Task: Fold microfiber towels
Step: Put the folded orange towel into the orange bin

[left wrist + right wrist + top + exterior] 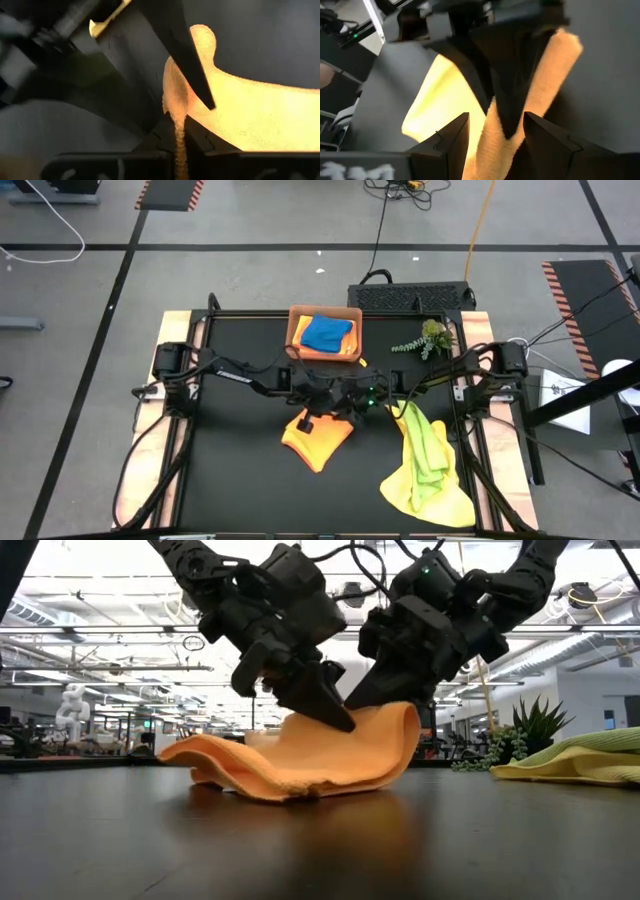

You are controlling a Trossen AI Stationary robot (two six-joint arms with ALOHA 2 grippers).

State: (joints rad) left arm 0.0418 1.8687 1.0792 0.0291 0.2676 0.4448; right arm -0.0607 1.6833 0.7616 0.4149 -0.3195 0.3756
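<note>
An orange towel (pixel 316 440) lies mid-table with its far edge raised (pixel 395 725) and its lower part resting on the black tabletop (pixel 280 785). My left gripper (pixel 179 150) comes in from the left and is shut on that raised edge. My right gripper (pixel 495 131) comes in from the right and meets it there. It is open, its fingers standing on either side of the same edge and of one left finger. A heap of yellow and lime towels (pixel 428 465) lies at the near right. A blue towel (pixel 328 333) sits in the tray (pixel 296 330). My left gripper pinches a thin strip of the orange towel's raised edge (pixel 178 131) between its two fingers, slanting down from the table's left. That edge stands lifted while the rest of the towel (pixel 250 765) lies on the table. My right gripper: I cannot tell whether its fingers (pixel 451 137) touch the cloth between them.
The orange-brown tray stands at the table's far middle, just behind the grippers. A green plant sprig (pixel 427 340) lies at the far right. Bare black tabletop (pixel 230 470) stretches at the near left.
</note>
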